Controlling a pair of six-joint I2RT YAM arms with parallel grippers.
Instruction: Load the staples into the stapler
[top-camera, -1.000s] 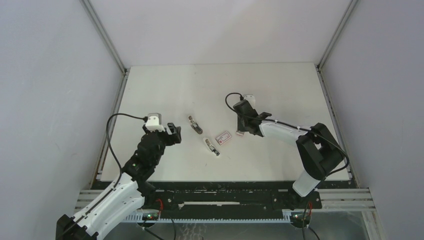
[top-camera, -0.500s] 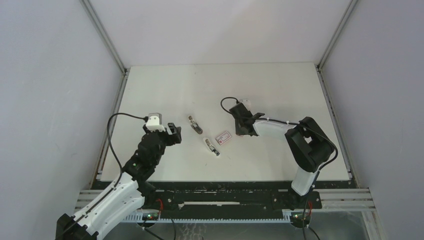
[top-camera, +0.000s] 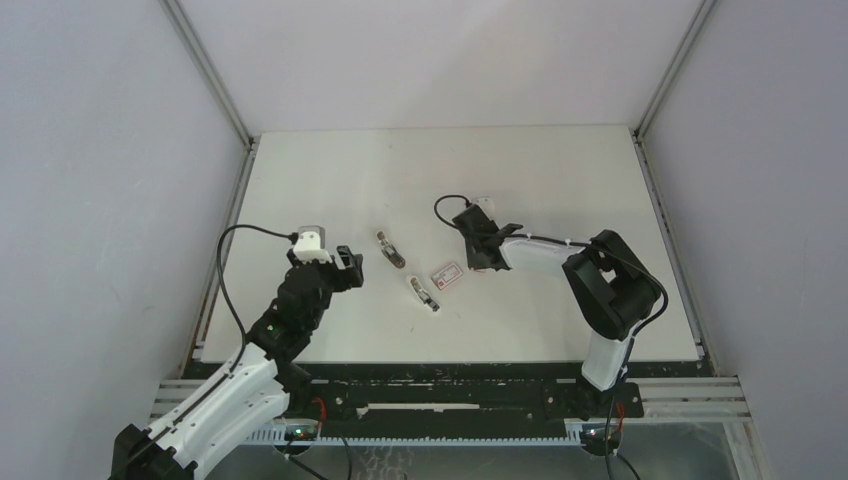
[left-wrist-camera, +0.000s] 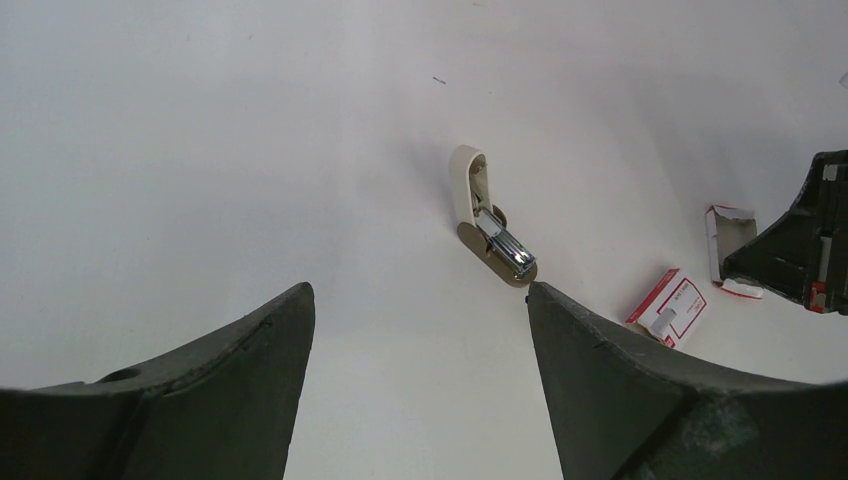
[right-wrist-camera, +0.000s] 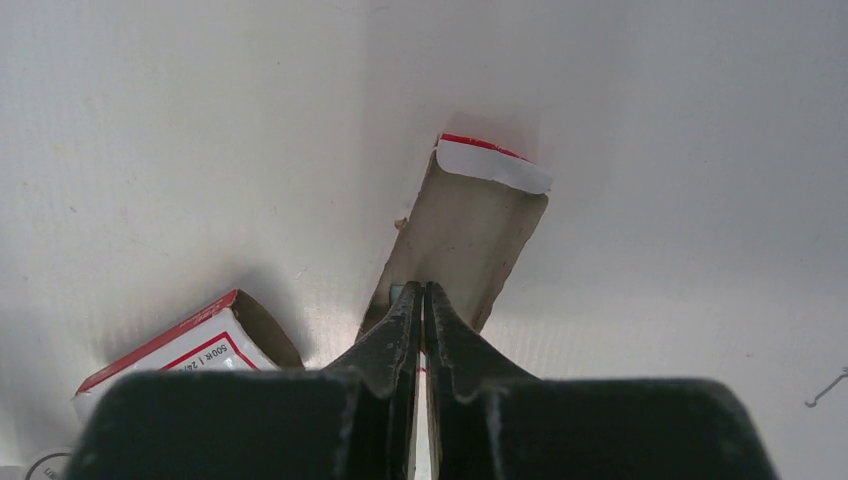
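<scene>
Right pincer (right-wrist-camera: 422, 300) is sitting fully shut, tips meeting at the near end of the grey tray (right-wrist-camera: 470, 235). Can't tell if it's nipping the tray wall or just touching it. Left pincer (left-wrist-camera: 418, 290) is hanging wide open, holding nothing, and pointing at the stapler (left-wrist-camera: 490, 235), which is lying hinged open with its metal channel showing.

The pink-red staple box (right-wrist-camera: 185, 350) is lying just beside the tray, open end facing it. I'm not seeing a staple strip in the tray from here.

Handling, my read: thin card, so it's going to be very light, crushing easily and skating on the smooth worktop (top-camera: 560, 170). I'm leaning towards a light squeeze across the tray's long walls. A strip of staples would likely snap if bent.

Room: everything is clustering mid-worktop, well clear of every edge. A second, white stapler (top-camera: 424, 293) is lying near the box on the stapler side, so working from the right is looking safest.
</scene>
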